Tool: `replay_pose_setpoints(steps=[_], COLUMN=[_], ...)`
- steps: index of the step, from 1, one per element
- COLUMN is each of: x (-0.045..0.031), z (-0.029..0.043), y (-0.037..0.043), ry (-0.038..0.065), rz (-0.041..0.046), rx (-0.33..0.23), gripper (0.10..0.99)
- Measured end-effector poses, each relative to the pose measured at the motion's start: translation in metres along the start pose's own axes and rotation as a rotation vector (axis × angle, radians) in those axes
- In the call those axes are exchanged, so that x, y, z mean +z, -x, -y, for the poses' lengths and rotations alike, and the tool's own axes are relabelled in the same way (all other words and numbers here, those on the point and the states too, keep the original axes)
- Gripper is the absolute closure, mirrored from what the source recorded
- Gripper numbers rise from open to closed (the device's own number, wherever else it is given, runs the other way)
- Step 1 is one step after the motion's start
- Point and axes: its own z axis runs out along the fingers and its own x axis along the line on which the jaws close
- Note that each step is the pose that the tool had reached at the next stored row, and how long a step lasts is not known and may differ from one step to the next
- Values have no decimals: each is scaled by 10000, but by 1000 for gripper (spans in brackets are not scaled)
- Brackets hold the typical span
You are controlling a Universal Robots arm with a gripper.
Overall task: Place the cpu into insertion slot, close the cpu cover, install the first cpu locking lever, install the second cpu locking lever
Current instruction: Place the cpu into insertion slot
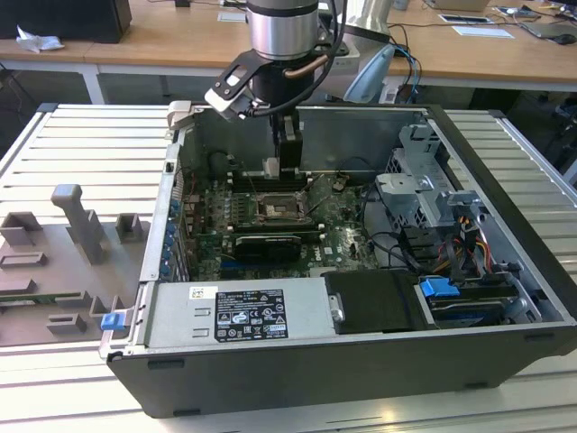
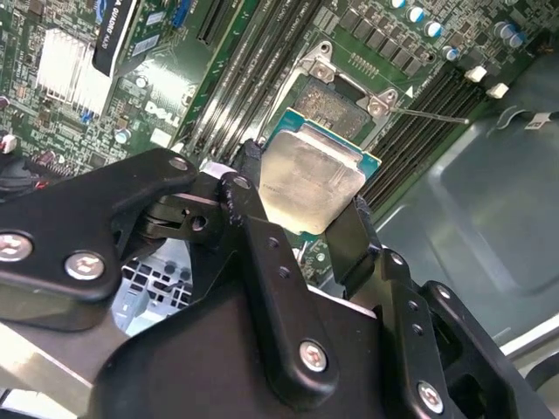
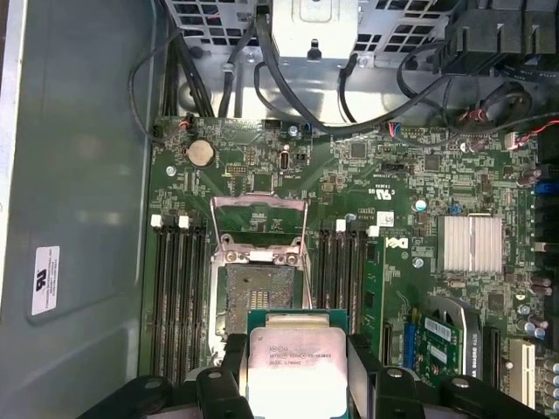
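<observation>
Exterior view's left: grey plastic fixtures (image 1: 81, 244) on the slatted surface (image 1: 81, 144). Middle: open computer case (image 1: 270, 383), with the hand (image 1: 281, 170) down inside it over the green motherboard (image 1: 343, 225). Hand clamped on the cpu (image 3: 297, 362), one finger each side. Chip is held above the board just beside the insertion slot (image 3: 260, 301), not in it. Cpu cover (image 3: 262, 202) stands swung open. Drive cage (image 1: 424, 180) at the exterior view's right.

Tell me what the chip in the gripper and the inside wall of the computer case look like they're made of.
The chip: pale silvery lid, probably metal, matt with dull smudged reflections, on a green board-like base seen at its edges. The case wall: likely bare sheet metal, flat grey with a soft sheen.
</observation>
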Motion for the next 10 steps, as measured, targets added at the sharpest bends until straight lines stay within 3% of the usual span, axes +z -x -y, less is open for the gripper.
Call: replay_pose_setpoints(steps=[10], x=[68], z=[8], y=[0], ry=[0], rz=[0], rx=[0], gripper=[545])
